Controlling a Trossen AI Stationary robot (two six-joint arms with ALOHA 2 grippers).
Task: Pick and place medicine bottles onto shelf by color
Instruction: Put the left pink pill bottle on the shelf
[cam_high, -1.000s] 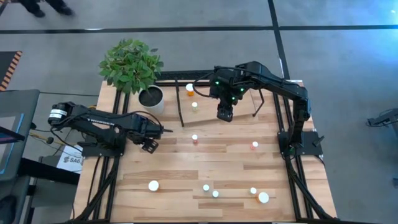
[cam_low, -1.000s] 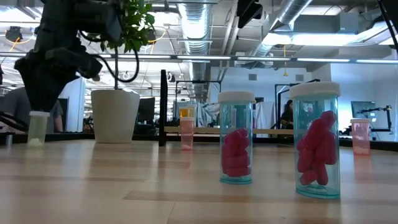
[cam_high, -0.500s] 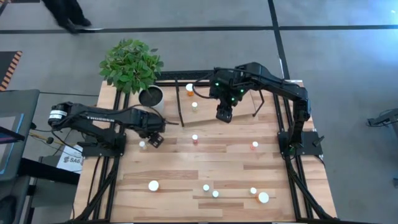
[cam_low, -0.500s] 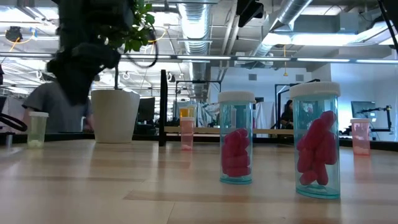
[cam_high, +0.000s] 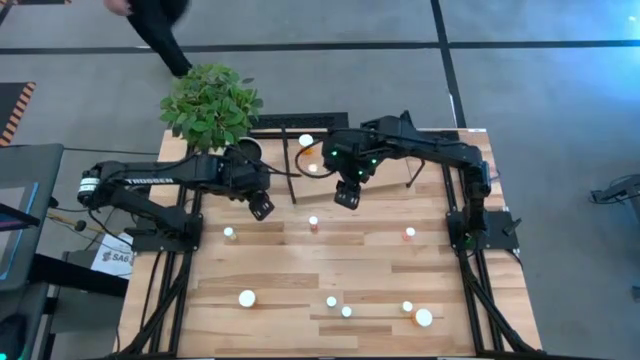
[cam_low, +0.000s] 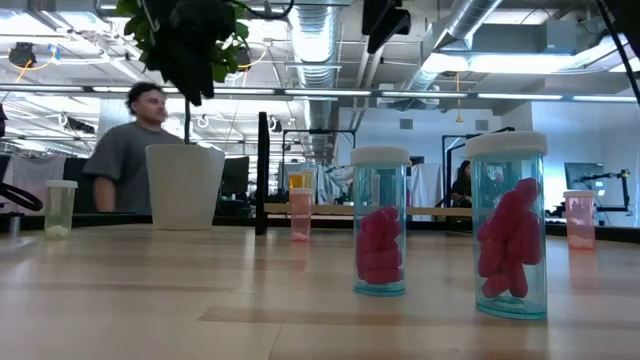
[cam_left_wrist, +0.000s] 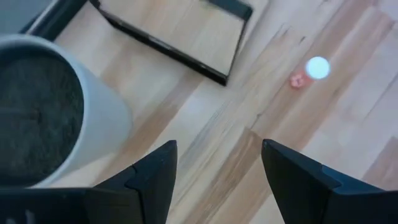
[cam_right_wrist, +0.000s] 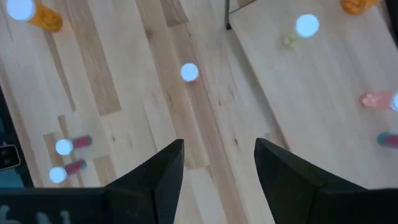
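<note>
Both the left gripper (cam_high: 260, 208) and right gripper (cam_high: 346, 196) hover with jaws apart and empty near the shelf (cam_high: 385, 150), probably choosing bottles (cam_high: 313, 222).

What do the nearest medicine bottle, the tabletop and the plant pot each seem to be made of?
Nearest medicine bottle: probably clear, glossy plastic; red pills show through it, under an opaque white cap.
Tabletop: light wood planks with visible grain, slight sheen.
Plant pot: smooth matte white, ceramic or plastic; unclear.

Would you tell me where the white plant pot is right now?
In the high view, the white plant pot stands at the table's far left, beside the shelf, with the left gripper just in front.
</note>
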